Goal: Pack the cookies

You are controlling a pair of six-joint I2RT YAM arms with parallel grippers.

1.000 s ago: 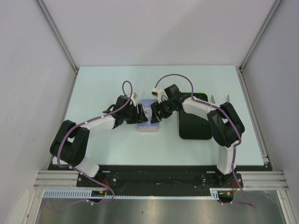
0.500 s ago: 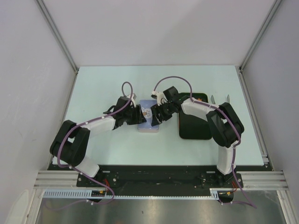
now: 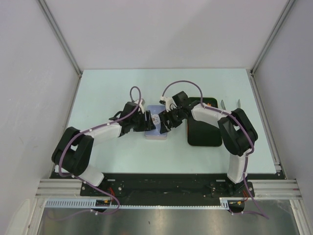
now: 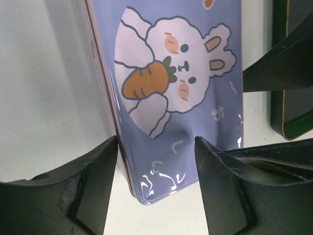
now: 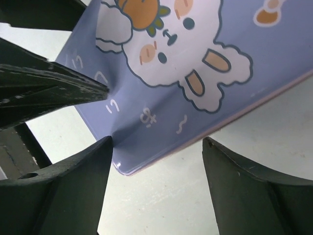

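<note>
We get bright, even light from above in the top view. The table (image 3: 107,88) looks pale and a little washed out, with only faint, soft shadows beside the tin (image 3: 156,134). In the left wrist view, white glare streaks the tin's near end, while its rabbit print stays crisp. In both wrist views the left gripper (image 4: 155,144) and right gripper (image 5: 157,147) frame the tin as dark, slightly soft shapes with little detail, and the tin dims a shade close to them.
</note>
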